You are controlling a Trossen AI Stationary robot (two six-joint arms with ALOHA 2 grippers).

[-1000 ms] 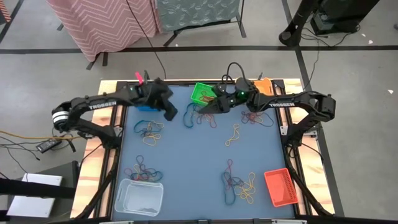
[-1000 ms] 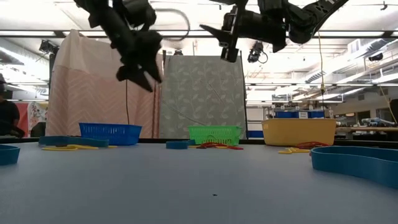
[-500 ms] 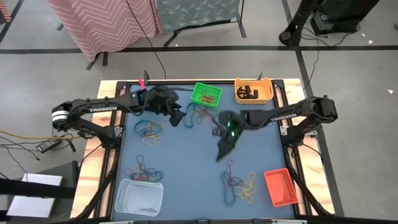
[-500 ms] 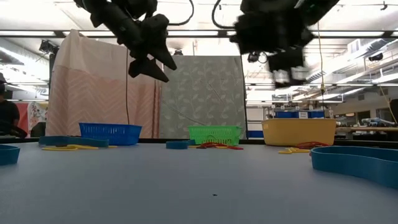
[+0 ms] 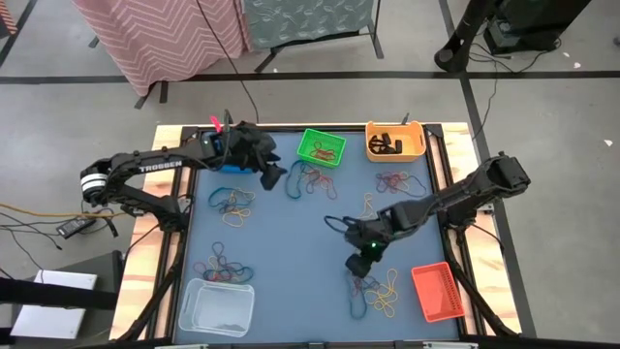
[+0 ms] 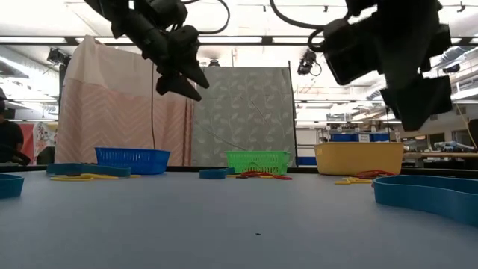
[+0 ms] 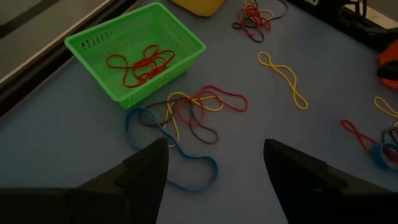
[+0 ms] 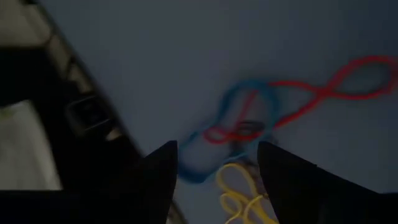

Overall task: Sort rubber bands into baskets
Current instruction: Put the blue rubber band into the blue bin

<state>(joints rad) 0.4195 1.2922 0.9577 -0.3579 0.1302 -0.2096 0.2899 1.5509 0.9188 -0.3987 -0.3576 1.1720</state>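
Baskets first, nearest edge of the table: the clear white basket (image 5: 216, 307) sits at the near left corner and the red-orange basket (image 5: 435, 291) at the near right. Just beside that one is a tangle of rubber bands (image 5: 376, 291), blue, red and yellow, and the right gripper (image 5: 361, 265) hangs right over it with its fingers spread and nothing between them. More loose bands are scattered mid-table, like the bunch (image 5: 232, 203) on the left side. Further back, the left gripper (image 5: 272, 177) hovers with its fingers wide apart too, empty, over another pile (image 7: 180, 118) next to the green basket (image 5: 321, 146), which has red bands in it. Yellow-orange basket (image 5: 395, 142) is at the far right, blue basket (image 6: 132, 160) far left.
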